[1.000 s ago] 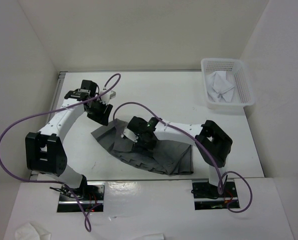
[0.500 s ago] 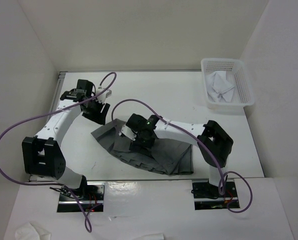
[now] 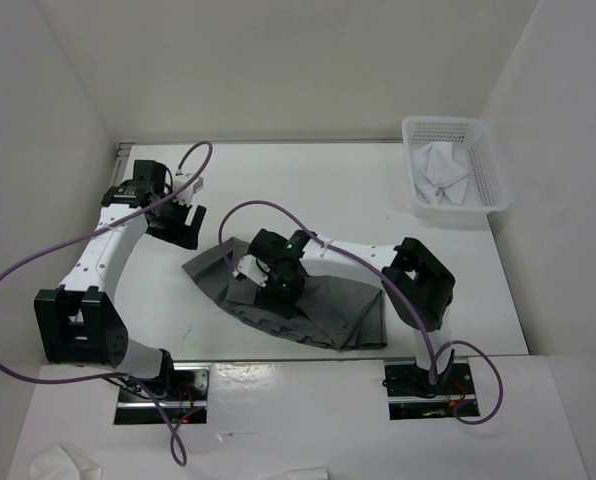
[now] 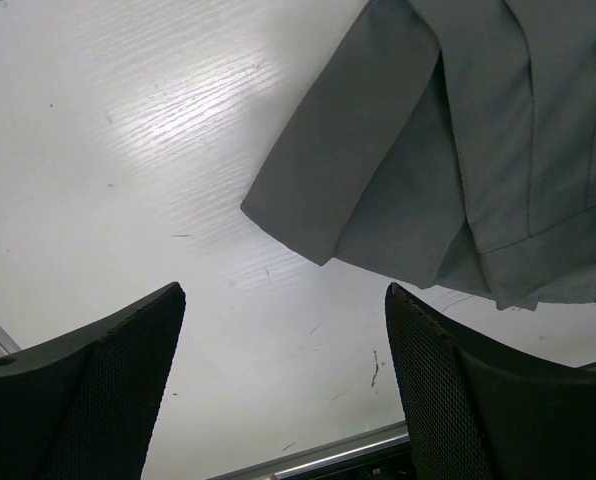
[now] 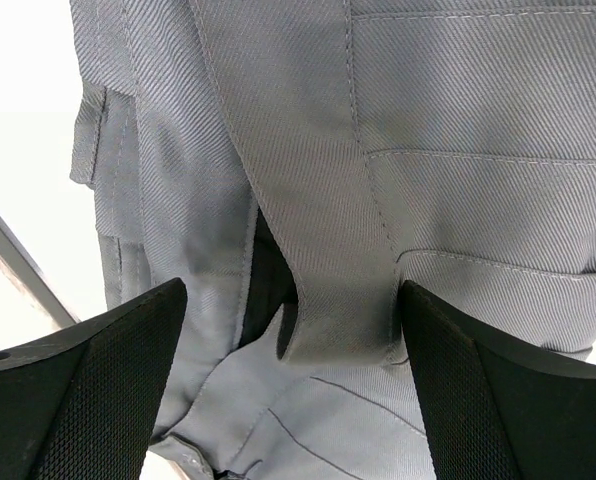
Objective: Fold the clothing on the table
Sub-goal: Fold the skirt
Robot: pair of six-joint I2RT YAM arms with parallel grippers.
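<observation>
The clothing [image 3: 323,305], a dark grey pleated skirt, lies crumpled in the middle of the table [image 3: 348,190]. My left gripper [image 3: 178,222] hangs left of the skirt's far-left corner, apart from it. In the left wrist view the left gripper [image 4: 285,292] is open over bare tabletop, and the skirt's corner [image 4: 418,160] lies beyond the fingertips. My right gripper [image 3: 268,280] sits low on the skirt's left part. Seen from the right wrist, the right gripper [image 5: 293,288] is open wide, with a raised fold of the skirt [image 5: 328,240] standing between its fingers.
A white mesh basket [image 3: 483,160] holding a white cloth [image 3: 440,170] stands at the table's far right corner. Purple cables loop over both arms. White walls close in the left, back and right. The table's metal edge [image 4: 358,450] runs near the left gripper.
The left arm has drawn away to the left from the skirt's corner, and its jaws have spread wider. The right gripper has shifted slightly left on the skirt.
</observation>
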